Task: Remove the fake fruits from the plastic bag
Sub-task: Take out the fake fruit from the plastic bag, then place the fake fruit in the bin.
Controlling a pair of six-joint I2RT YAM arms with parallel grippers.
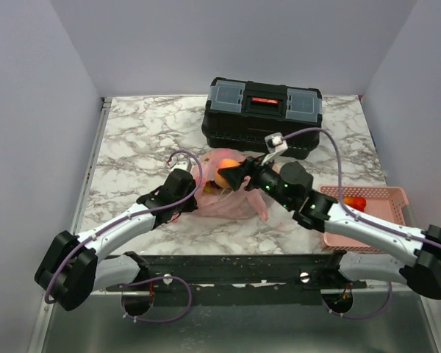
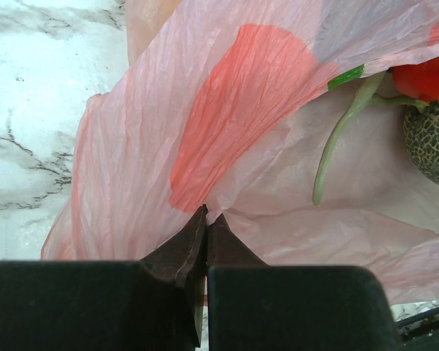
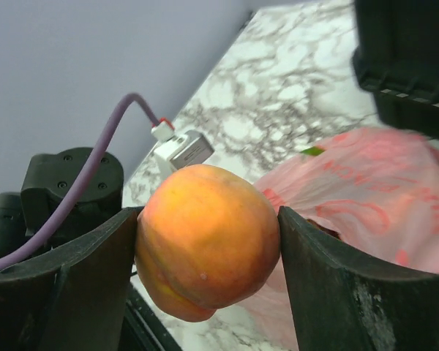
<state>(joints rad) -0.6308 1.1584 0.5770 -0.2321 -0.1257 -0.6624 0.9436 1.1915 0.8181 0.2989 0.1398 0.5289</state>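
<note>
R arm has the job here: the right gripper (image 3: 208, 219) is clamped on the orange-yellow round plastic fruit (image 3: 205, 241), one finger (image 3: 88, 285) on each flank, jaws wide bc the fruit is wide. In the top view the fruit hangs just over the mouth of the thin crinkled translucent pink plastic bag (image 1: 231, 204). It looks clear of the film, so it's basically out. The left gripper (image 2: 206, 223) is pinched tight on a fold of the bag, tips together w/ pink film between, prob. holding it down on the white marble-pattern table (image 1: 132, 140). Key relation for the next move: the rigid pink slotted basket (image 1: 375, 193) lies to the robot's right of the held fruit, beside the R forearm and well apart from the bag, w/ a red plastic fruit (image 1: 355, 202) in it. So the likely drop spot is rightward on the R arm's own side, no crossing the L arm. The fruit is roundish, no long axis to mind. More to go: the left wrist view shows a glossy red fruit (image 2: 428, 77), a green netted round fruit (image 2: 433, 142) and a pale green stem (image 2: 336, 139) at the bag. The black plastic toolbox (image 1: 263, 110) sits behind the bag, out of that path.
</note>
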